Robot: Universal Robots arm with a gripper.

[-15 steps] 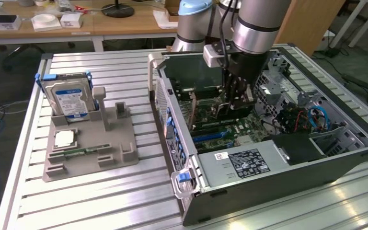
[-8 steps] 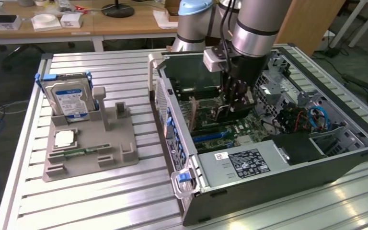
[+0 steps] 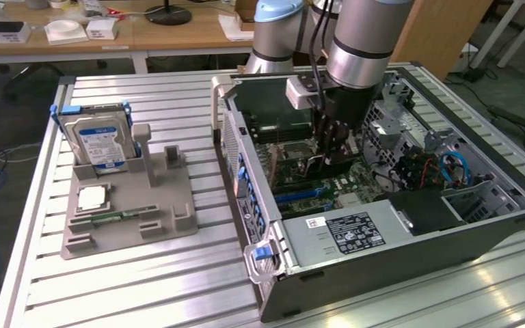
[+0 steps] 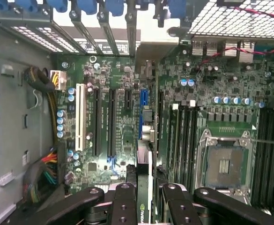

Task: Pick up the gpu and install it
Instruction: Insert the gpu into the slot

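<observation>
- In the exterior view, the slatted tabletop (image 3: 153, 287) had open room around the computer case (image 3: 381, 260), which lay on its side with the open face up. Its raised walls closed in the space on every side.
- The arm (image 3: 363, 41) came straight down from above into the case. The gripper (image 3: 335, 154) sat low among the boards and brackets, over the middle of the motherboard.
- Well apart, on the exterior view's left, a grey fixture tray (image 3: 176, 225) held a hard drive (image 3: 101, 140) standing upright in its slot. A square chip (image 3: 92, 198) and a small green memory stick (image 3: 107, 217) lay flat nearer the front.
- In the wrist view, the gripper (image 4: 146, 171) was pinching the gpu (image 4: 144, 187) between its black fingers (image 4: 126, 197). The card was seen edge-on, upright over the motherboard (image 4: 122, 117).
- The card's edge lined up with a short blue slot (image 4: 143, 101). It sat between the long black slots (image 4: 112, 122) and the rows of memory slots (image 4: 183, 136).
- Whether the card had reached a slot could not be told.
- The processor socket (image 4: 224, 166) sat open beside the memory slots, and a bundle of coloured cables (image 4: 45, 168) lay along the case wall.
</observation>
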